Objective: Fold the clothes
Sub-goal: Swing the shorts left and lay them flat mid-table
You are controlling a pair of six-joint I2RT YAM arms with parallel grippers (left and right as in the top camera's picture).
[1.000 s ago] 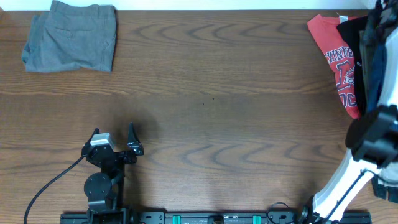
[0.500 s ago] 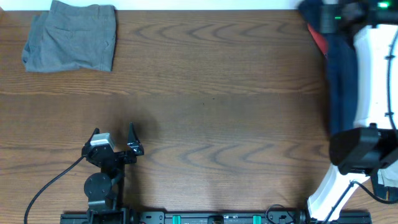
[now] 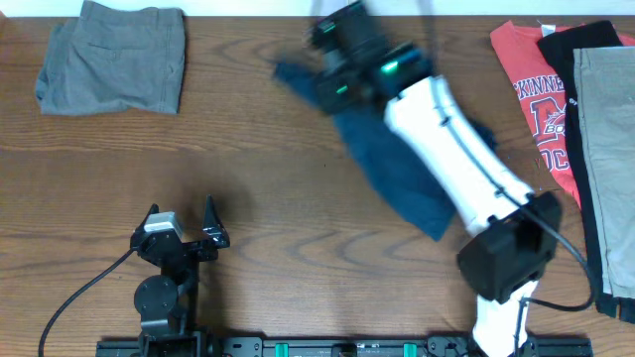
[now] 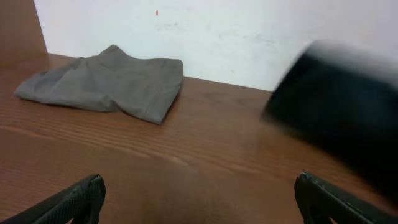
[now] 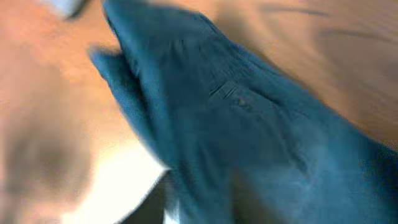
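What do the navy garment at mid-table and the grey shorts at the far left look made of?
Navy garment: probably denim-like woven cotton, matte, with stitched lines showing; blur leaves it uncertain. Grey shorts: thin, soft matte cloth, lying in loose creases.

Grey shorts (image 3: 114,58) lie far left; red T-shirt (image 3: 531,84) and khaki garment (image 3: 607,149) right

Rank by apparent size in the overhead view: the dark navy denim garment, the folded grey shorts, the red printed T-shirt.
Largest first:
Dark navy denim garment, partly behind the right arm
Folded grey shorts
Red printed T-shirt, half hidden under black clothing; true rank unsure
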